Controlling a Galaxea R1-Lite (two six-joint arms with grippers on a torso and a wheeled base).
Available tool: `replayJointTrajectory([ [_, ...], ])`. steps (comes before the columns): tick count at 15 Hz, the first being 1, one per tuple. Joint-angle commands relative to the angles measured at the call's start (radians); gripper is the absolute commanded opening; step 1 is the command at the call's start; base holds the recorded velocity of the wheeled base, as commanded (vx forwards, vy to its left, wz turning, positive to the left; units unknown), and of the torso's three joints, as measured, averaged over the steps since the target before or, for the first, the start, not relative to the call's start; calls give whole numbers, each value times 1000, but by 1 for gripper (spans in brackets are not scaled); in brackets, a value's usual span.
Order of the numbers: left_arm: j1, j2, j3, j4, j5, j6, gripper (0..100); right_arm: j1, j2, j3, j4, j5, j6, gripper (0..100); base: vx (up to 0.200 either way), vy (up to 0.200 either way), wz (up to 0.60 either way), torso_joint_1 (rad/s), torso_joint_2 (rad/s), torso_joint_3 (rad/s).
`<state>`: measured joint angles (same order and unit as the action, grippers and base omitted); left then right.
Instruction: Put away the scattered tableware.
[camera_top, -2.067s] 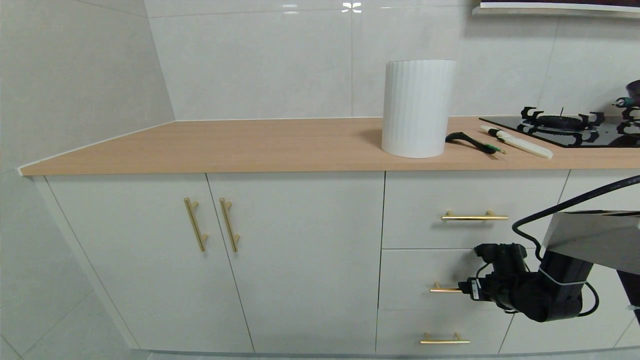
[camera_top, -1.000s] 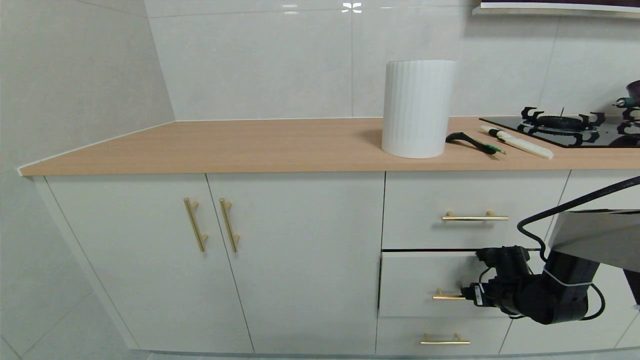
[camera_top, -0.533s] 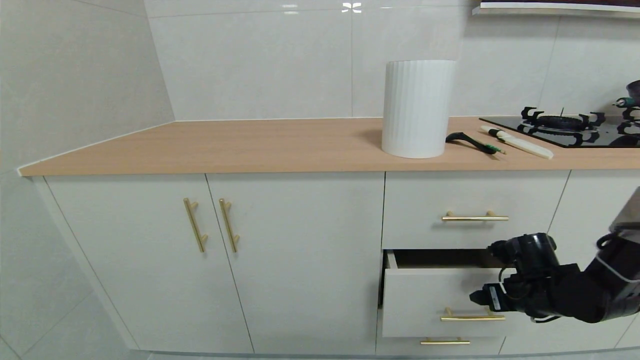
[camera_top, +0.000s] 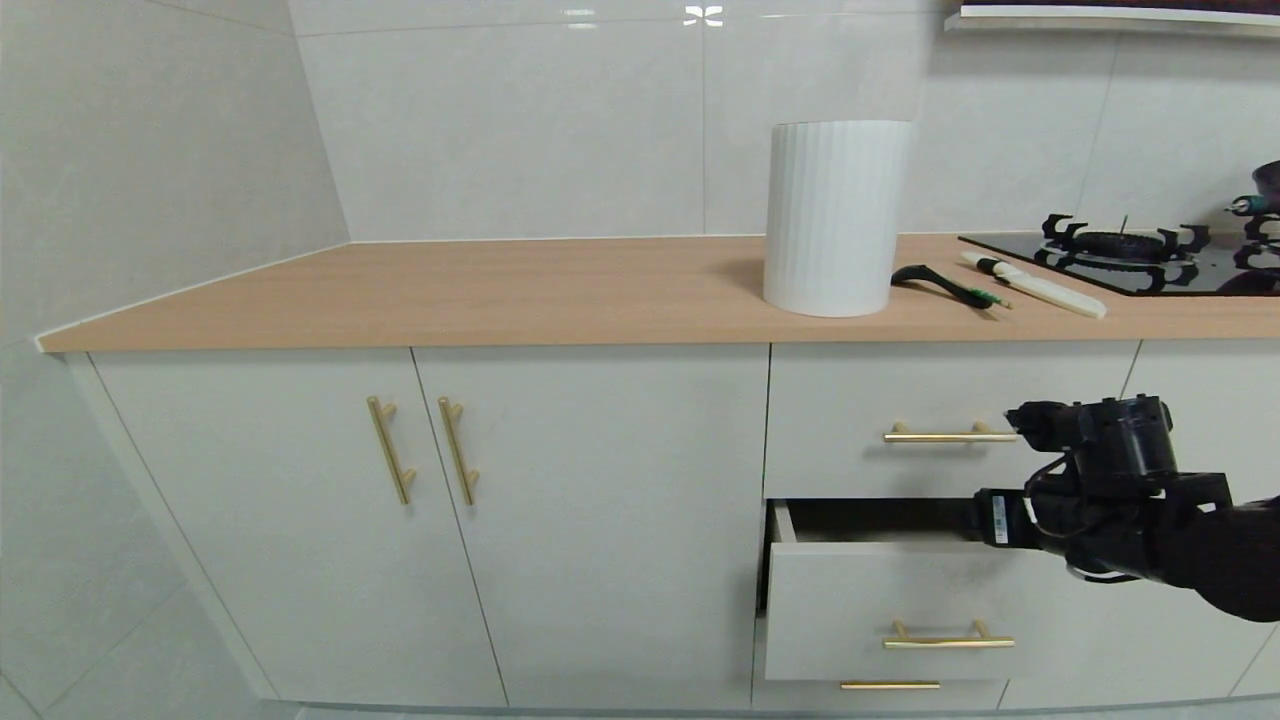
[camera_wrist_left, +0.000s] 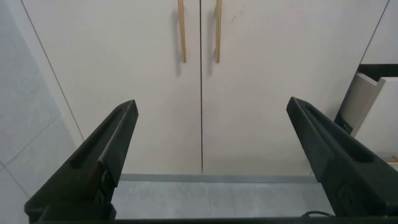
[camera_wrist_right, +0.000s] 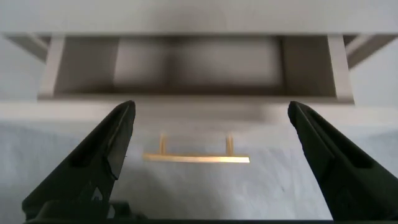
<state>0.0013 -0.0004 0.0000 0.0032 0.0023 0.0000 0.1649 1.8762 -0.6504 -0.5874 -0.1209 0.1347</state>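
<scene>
Tableware (camera_top: 945, 285) is lying on the counter (camera_top: 500, 290), long axes roughly left-right, well above the right gripper (camera_top: 985, 520), the nearer one, which is hovering at the open drawer (camera_top: 870, 590). Right wrist view: its fingers (camera_wrist_right: 106, 155) are standing spread before the drawer. Left wrist view: the left gripper (camera_wrist_left: 211, 109) is standing spread, facing the doors (camera_wrist_left: 261, 81).

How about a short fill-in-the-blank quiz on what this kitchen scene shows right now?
1. Of the three stacked drawers, the ____ drawer stands open.
2. The right gripper hangs in front of that drawer with its jaws ____.
3. A black utensil and a cream utensil lie on the countertop between the ribbed white container and the ____.
4. The left gripper faces two cabinet doors, both ____.
Missing words: middle; open; stove; closed.
</scene>
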Motion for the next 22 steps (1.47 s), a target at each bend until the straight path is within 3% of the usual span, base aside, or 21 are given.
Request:
replayJointTrajectory([
  [1, 0, 0, 0, 0, 1, 0, 100, 1, 98, 2, -60, -2, 3, 100, 0, 0, 0, 0, 0, 0],
  [7, 0, 0, 0, 0, 1, 0, 100, 1, 281, 11, -292, -5, 0, 100, 0, 0, 0, 0, 0, 0],
  [12, 0, 0, 0, 0, 1, 0, 100, 1, 291, 11, -282, -11, -6, 100, 0, 0, 0, 0, 0, 0],
  [18, 0, 0, 0, 0, 1, 0, 100, 2, 155, 3, -60, -3, -7, 100, 0, 0, 0, 0, 0, 0],
  [22, 0, 0, 0, 0, 1, 0, 100, 28, 44, -17, 182, 1, -53, 100, 0, 0, 0, 0, 0, 0],
])
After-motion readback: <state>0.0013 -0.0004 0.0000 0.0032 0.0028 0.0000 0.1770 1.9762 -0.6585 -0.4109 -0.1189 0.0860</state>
